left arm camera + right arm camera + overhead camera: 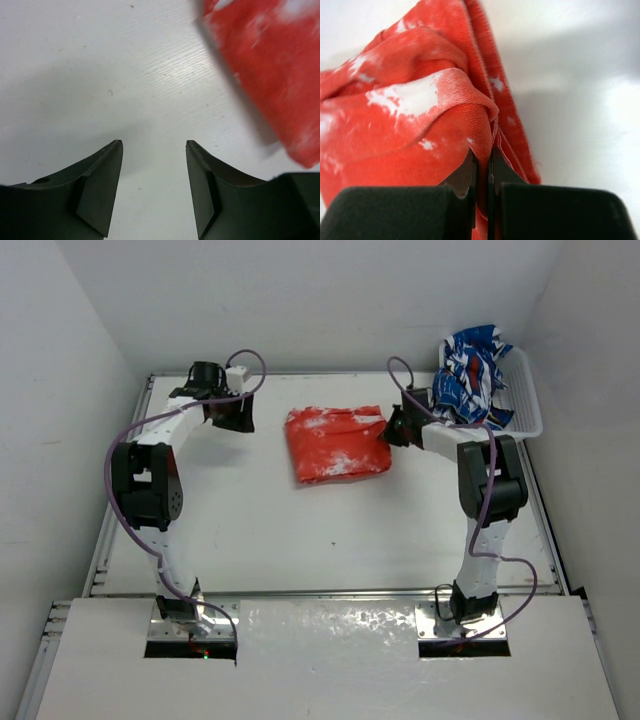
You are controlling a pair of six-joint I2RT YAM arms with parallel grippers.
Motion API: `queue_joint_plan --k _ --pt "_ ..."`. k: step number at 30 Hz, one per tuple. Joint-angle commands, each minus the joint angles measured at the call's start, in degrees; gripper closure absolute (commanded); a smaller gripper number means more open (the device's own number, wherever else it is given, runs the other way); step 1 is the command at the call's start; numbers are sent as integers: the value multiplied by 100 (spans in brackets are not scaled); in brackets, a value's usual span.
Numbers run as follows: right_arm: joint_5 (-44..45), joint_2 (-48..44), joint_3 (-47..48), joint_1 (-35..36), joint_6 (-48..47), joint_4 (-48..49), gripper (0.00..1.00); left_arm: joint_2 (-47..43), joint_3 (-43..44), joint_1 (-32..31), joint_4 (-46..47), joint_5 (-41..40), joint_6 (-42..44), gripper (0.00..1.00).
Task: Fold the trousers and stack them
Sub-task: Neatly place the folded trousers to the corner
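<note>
Trousers (410, 125) cloth is pinched between the pressed-together jaws of our right gripper (481, 157), which grips a thin fold at the bundle's edge. Our left gripper (154, 145) hangs with jaws spread over the bare table (100, 75), the cloth at upper right of its view. From above, the folded red-orange bundle lies at upper centre. We judge it light, soft and floppy, so its layers may slide. A corner grip through all layers looks safest.
</note>
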Motion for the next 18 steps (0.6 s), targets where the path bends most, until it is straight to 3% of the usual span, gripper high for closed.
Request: queue_joint_plan --k 1,6,11,15,18 --pt "1262 404 1085 -180 -15 -346 100 -241 64 142 131 -42 49 49" --pt "1771 985 2029 -320 -17 -902 100 -302 38 178 149 -121 84 49" --pt "2246 933 1944 -400 590 -1045 100 -303 20 213 166 -156 93 49" --pt "1705 1186 2257 -400 127 -754 100 -250 46 230 158 -130 93 49" --pt "1193 1450 2750 -408 -332 -902 90 -241 64 230 140 -112 93 49"
